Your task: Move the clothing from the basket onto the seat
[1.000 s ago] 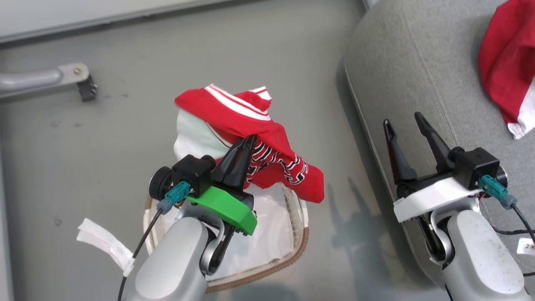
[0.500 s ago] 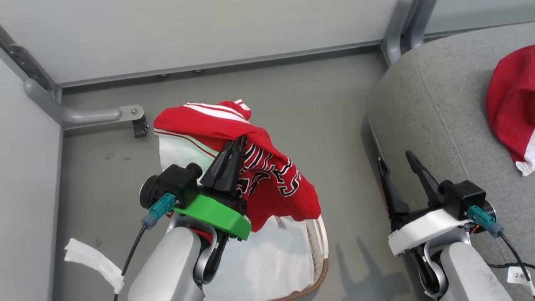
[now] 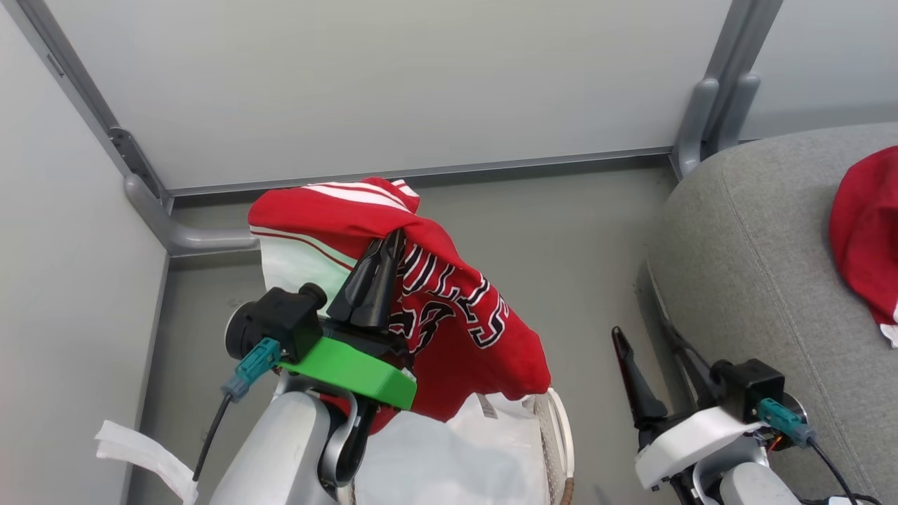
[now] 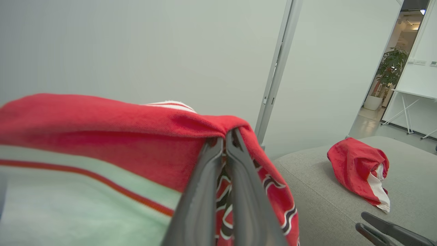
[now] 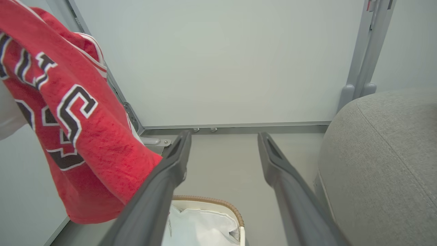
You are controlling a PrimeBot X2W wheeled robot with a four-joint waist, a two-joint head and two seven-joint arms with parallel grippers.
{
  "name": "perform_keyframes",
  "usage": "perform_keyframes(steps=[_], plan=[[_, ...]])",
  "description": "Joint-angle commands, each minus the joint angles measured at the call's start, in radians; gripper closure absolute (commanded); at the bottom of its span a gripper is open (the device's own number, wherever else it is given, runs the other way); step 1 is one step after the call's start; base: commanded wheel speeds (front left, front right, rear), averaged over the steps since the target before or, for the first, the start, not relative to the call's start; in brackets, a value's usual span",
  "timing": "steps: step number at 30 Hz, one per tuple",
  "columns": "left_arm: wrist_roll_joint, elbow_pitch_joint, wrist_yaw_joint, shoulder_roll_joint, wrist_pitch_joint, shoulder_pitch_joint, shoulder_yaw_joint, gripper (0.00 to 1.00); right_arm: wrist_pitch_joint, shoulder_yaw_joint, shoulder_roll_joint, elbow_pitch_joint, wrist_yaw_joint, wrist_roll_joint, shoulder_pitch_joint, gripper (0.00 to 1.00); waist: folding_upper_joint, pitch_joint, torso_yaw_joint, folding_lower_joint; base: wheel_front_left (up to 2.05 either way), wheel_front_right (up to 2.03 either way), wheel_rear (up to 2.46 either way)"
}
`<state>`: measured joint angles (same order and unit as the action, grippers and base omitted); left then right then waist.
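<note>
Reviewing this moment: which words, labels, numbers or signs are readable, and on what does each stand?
Black-and-white lettering on the red striped garment clamped in the left gripper: folded, no whole word reads; one letter looks like "S".
Small tag on the white fabric liner of the oval cream basket: too small to read.
Plain red garment with white trim on the grey fabric seat: no text visible.

Left tool [image 3: 395,237] pinches the lettered red garment [image 3: 484,351] above the basket [image 3: 565,449].

lettered red garment [image 3: 456,330]: hanging above basket [image 3: 565,442] | plain red garment [image 3: 866,259]: crumpled on grey seat [image 3: 744,294]
</note>
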<state>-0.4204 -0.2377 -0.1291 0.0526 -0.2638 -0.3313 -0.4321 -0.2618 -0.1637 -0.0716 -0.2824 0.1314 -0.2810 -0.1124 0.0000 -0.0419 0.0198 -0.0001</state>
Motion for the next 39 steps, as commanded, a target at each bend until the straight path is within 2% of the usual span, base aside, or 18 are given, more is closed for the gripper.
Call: perform_keyframes(steps=[1,9,16,20,27,28,30,39], plan=[[0.0,0.007,-0.002,0.001,-0.001,0.013,0.0,1.0,-0.005,-0.022,-0.005,-0.003,-0.001,0.002,0.014,0.0,0.0,0.018,-0.021,0.0001,0.0,0.0,0.0],[0.002,0.015,-0.002,0.001,-0.001,0.007,-0.015,1.0,-0.005,-0.244,-0.031,0.063,-0.001,-0.026,-0.088,0.0,0.0,0.016,-0.034,0.0001,0.0,0.0,0.0],[-0.017,0.01,-0.002,0.0,-0.001,0.005,-0.038,1.0,-0.005,-0.392,-0.034,0.012,-0.001,-0.043,-0.223,0.0,0.0,0.018,-0.053,0.0001,0.0,0.0,0.0],[-0.028,0.013,-0.002,-0.001,-0.001,0.006,-0.061,1.0,-0.005,-0.436,-0.034,-0.046,-0.001,-0.029,-0.292,0.0,0.0,0.019,-0.069,0.0001,0.0,0.0,0.0],[-0.079,0.034,-0.002,-0.001,-0.001,-0.012,-0.14,1.0,-0.003,-0.445,-0.004,-0.14,-0.001,-0.018,-0.344,0.0,0.0,0.016,-0.11,0.0001,0.0,0.0,0.0],[-0.088,0.035,-0.002,-0.001,-0.001,-0.016,-0.148,1.0,-0.003,-0.448,-0.001,-0.154,-0.001,-0.019,-0.35,0.15,0.0,0.014,-0.117,0.0001,0.0,0.0,0.0],[-0.097,0.038,-0.002,-0.001,-0.001,-0.023,-0.16,1.0,-0.003,-0.455,0.006,-0.174,-0.001,-0.032,-0.354,1.0,0.0,0.009,-0.126,0.0001,0.0,0.0,0.0],[-0.12,0.032,-0.002,-0.001,-0.001,-0.014,-0.164,1.0,-0.003,-0.435,0.013,-0.196,-0.001,-0.072,-0.324,1.0,0.0,0.0,-0.133,0.0001,0.0,0.0,0.0]])
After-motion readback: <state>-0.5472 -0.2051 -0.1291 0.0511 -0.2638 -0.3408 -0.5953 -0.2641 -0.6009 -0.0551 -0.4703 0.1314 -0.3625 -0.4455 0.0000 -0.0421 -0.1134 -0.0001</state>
